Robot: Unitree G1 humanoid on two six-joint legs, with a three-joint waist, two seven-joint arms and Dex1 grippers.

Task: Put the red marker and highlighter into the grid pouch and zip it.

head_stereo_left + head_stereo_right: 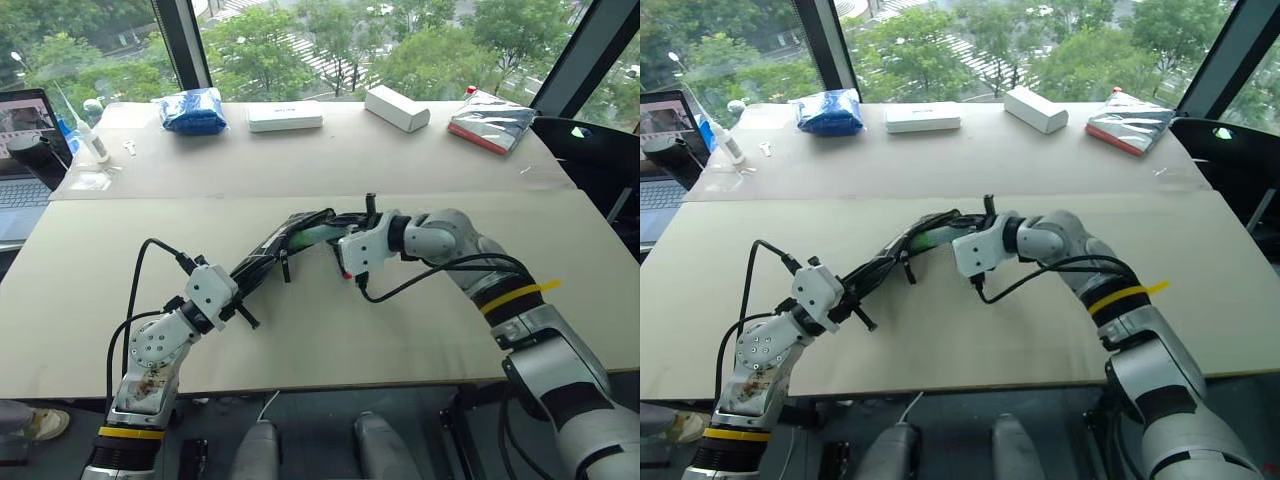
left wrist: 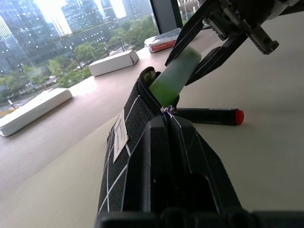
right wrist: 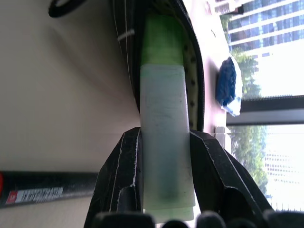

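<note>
Nearest in the head view, the left gripper (image 1: 262,268) is clamped tight on one end of the grid pouch (image 1: 290,238), a black fabric case ruled with thin white lines, held up off the pale matte table (image 1: 120,290). Opposite it, the right gripper (image 1: 352,222) pinches the highlighter (image 1: 322,234) at the pouch's far end, its jaws partly spread to the pen's width. Along the back edge sit a crumpled blue cloth bundle (image 1: 193,111) and two flat white boxes (image 1: 285,116). From the left wrist, the pouch's zipper mouth gapes, a small white label (image 2: 120,134) hangs on its side, and the stubby pen slants into the opening; the red marker (image 2: 211,116), slim and dark with a red tip, lies flat on the table just beside the pouch. From the right wrist, black fingers (image 3: 118,175) grip the frosted, translucent barrel, its green cap already inside the cream lining.
</note>
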